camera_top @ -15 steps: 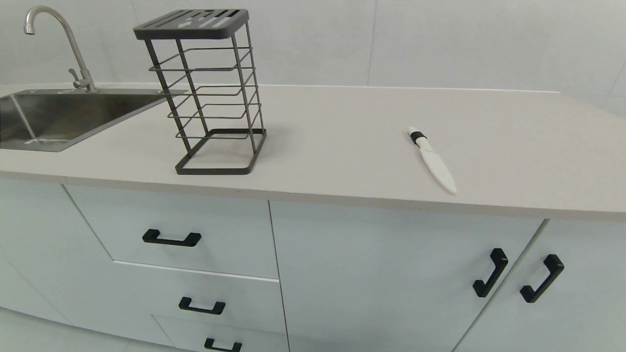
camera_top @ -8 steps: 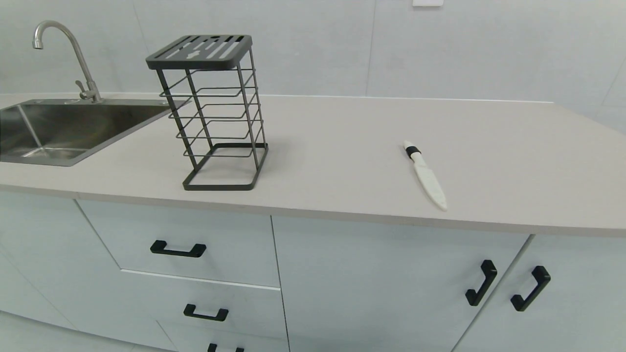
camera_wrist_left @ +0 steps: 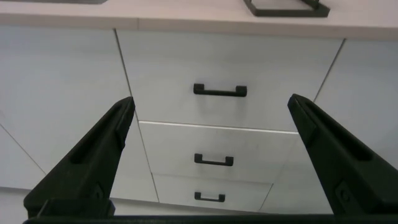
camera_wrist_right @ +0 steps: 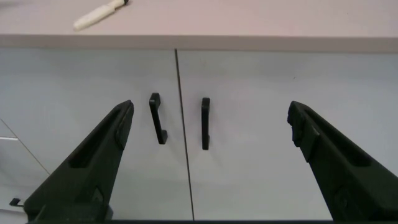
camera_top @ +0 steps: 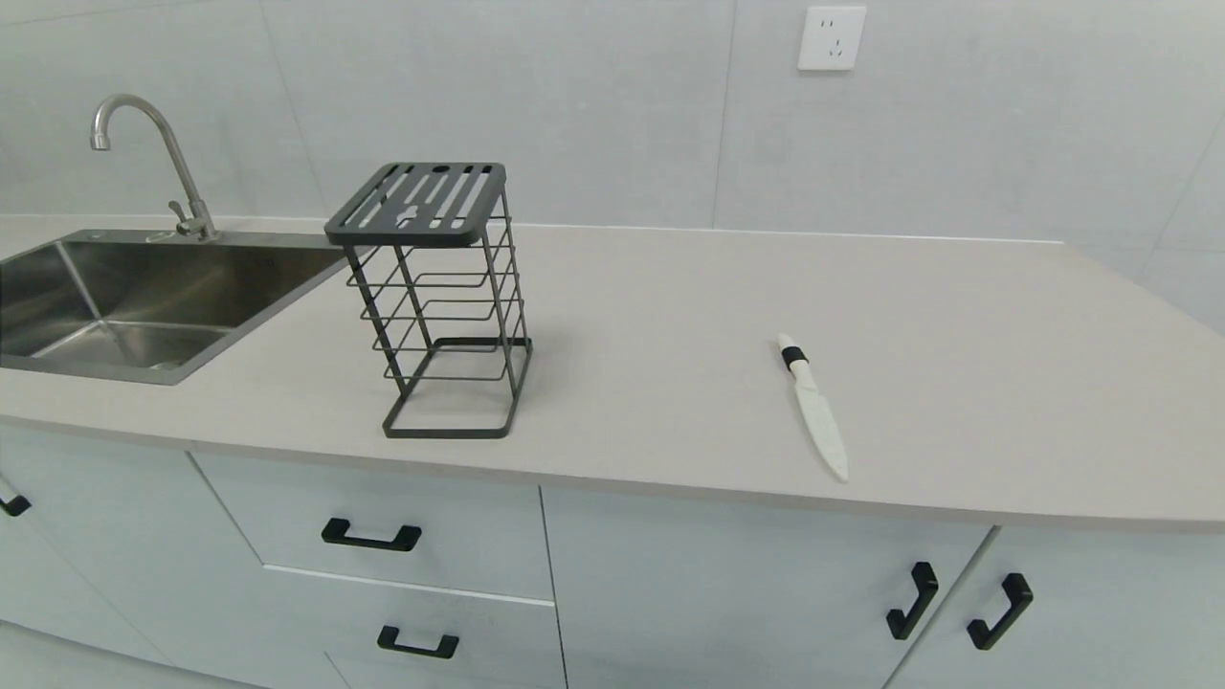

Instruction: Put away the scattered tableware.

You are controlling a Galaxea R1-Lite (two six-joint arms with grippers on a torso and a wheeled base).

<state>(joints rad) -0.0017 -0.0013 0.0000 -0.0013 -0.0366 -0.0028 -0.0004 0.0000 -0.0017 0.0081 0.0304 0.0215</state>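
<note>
A white knife [camera_top: 813, 407] with a black band near its handle end lies flat on the beige counter, right of centre, tip toward the front edge; its tip end [camera_wrist_right: 99, 14] also shows in the right wrist view. A black wire rack [camera_top: 438, 297] with a slotted top stands upright left of it; its base [camera_wrist_left: 285, 7] shows in the left wrist view. My left gripper [camera_wrist_left: 210, 115] is open in front of the drawers, above counter height. My right gripper [camera_wrist_right: 210, 115] is open in front of the cabinet doors, higher than the knife.
A steel sink [camera_top: 134, 301] with a curved tap [camera_top: 158, 158] sits at the counter's left end. Drawers with black handles [camera_top: 371, 536] and doors with black handles [camera_top: 911, 600] fill the front below. A wall socket [camera_top: 831, 38] is above the counter.
The whole head view has shifted: the camera rose or tilted up, so counter, rack and knife sit lower in the picture and the wall socket has come into sight. Nothing on the counter moved.
</note>
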